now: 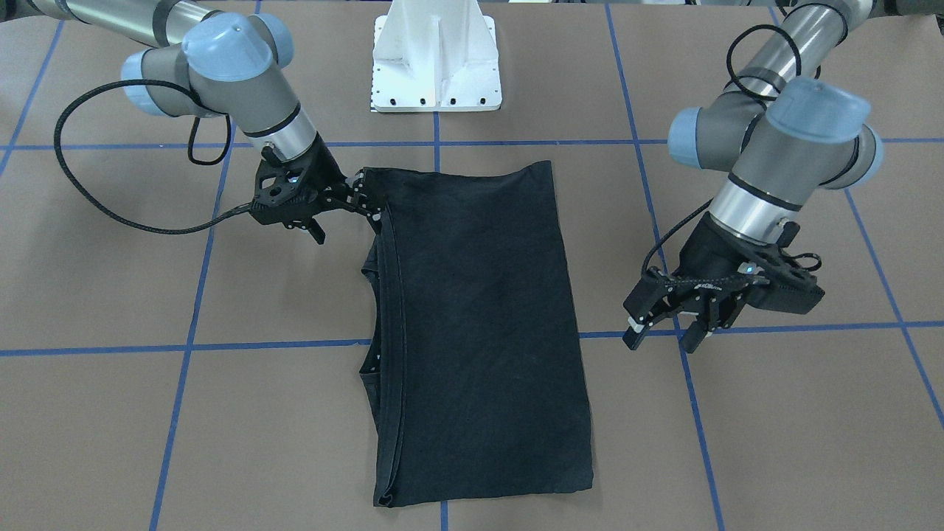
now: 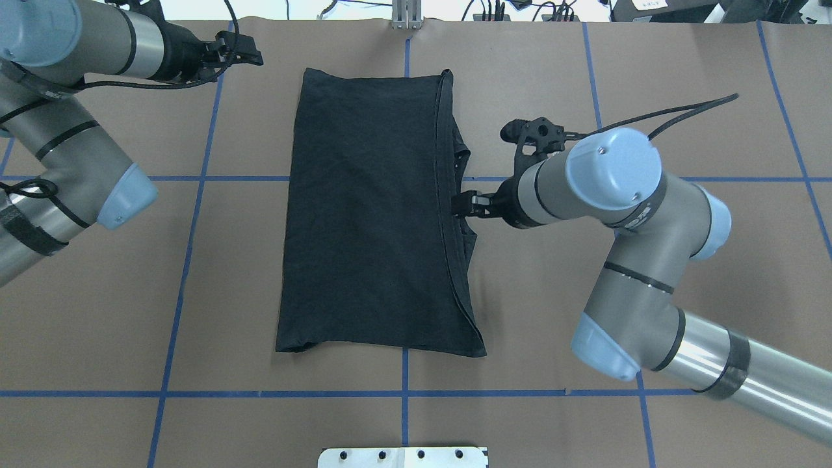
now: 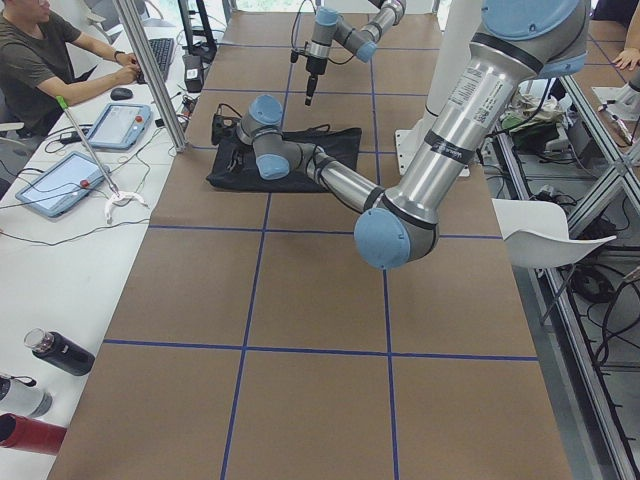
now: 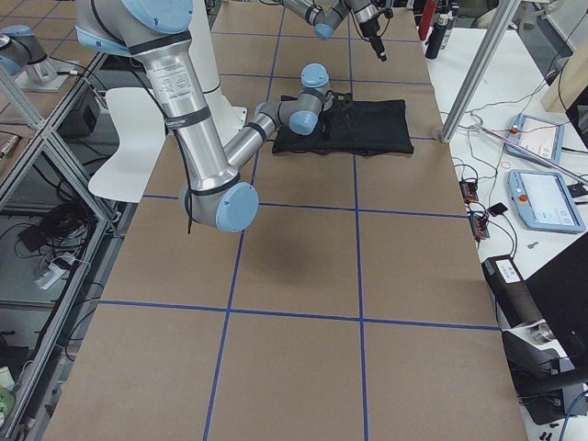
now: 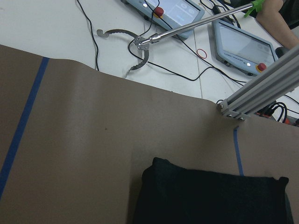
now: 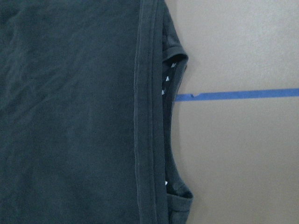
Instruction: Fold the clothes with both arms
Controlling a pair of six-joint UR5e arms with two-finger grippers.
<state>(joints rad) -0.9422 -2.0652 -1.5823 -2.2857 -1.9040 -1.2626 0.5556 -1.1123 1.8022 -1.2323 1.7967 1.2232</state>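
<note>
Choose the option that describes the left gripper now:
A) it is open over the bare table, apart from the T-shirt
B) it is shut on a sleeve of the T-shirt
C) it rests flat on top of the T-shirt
A: in the front-facing view the left gripper has its fingers spread with nothing between them. It is over the table, beside the T-shirt and not touching it.

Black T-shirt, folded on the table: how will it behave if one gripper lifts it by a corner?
Likely floppy: the T-shirt lies flat with soft creases, so it would probably drape and sag. Its layered edge looks loosely stacked, so the fold may fall open. The cloth looks thin, so it is probably light.
</note>
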